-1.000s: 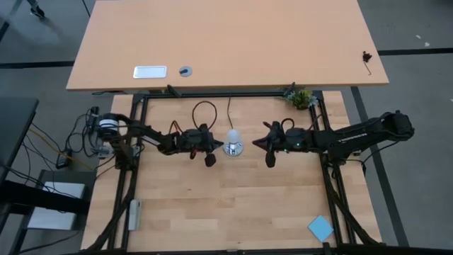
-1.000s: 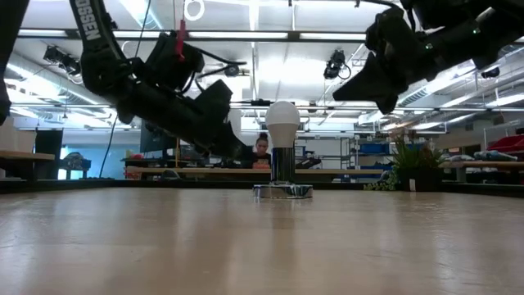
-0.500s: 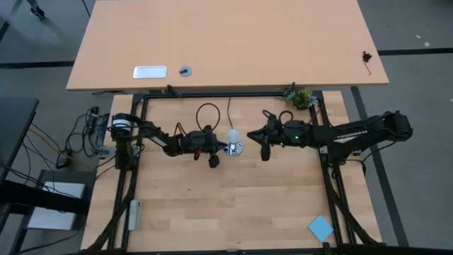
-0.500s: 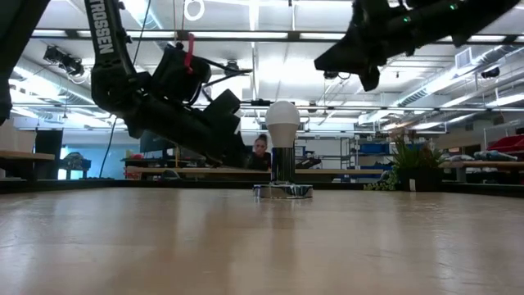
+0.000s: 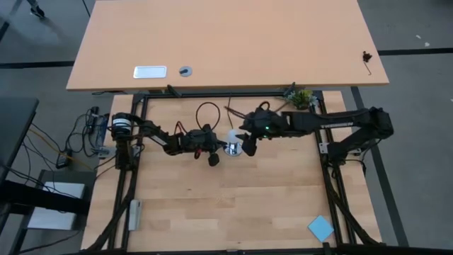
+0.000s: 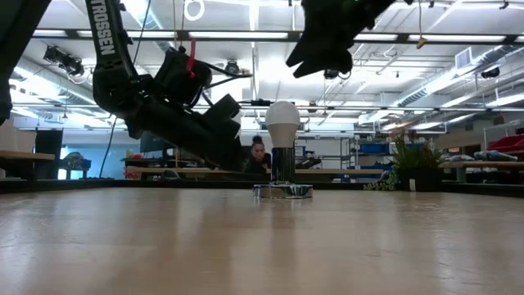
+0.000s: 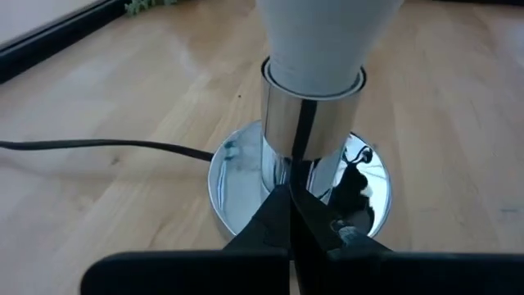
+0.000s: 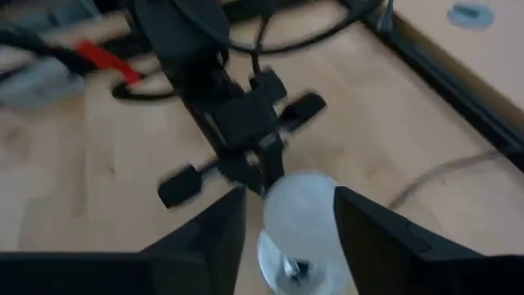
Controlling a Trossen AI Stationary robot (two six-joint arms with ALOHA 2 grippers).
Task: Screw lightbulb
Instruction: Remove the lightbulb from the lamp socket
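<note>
The white lightbulb (image 6: pixel 282 123) stands upright in the shiny silver socket base (image 6: pixel 282 190) at the table's middle. From the high view the lightbulb (image 5: pixel 232 137) shows between both arms. My left gripper (image 7: pixel 291 201) is shut and low, at the base's left, its fingertips pointing at the socket's stem (image 7: pixel 304 147). My right gripper (image 8: pixel 286 233) hangs open above the lightbulb (image 8: pixel 299 205), slanting down toward the table's left, one finger showing on each side of it. In the low view my right gripper (image 6: pixel 315 49) is clear above and a little right of the bulb. My left gripper's shut fingertips (image 7: pixel 288 215) come slanting down from the table's left at the foot of the socket's stem, over the base plate (image 7: pixel 237 176). I cannot tell whether they touch it.
The base's black cord (image 5: pixel 205 110) loops toward the far edge. A small plant (image 5: pixel 301 98) stands at the far right, a blue pad (image 5: pixel 320 228) at the near right. A large desk (image 5: pixel 226 42) lies beyond the far edge. A person (image 6: pixel 259 152) sits in the room behind.
My right gripper has travelled toward the table's left and risen, from well right of the bulb to above it. My left gripper has shifted a little toward the socket base, then kept still. Bulb and base have not moved.
</note>
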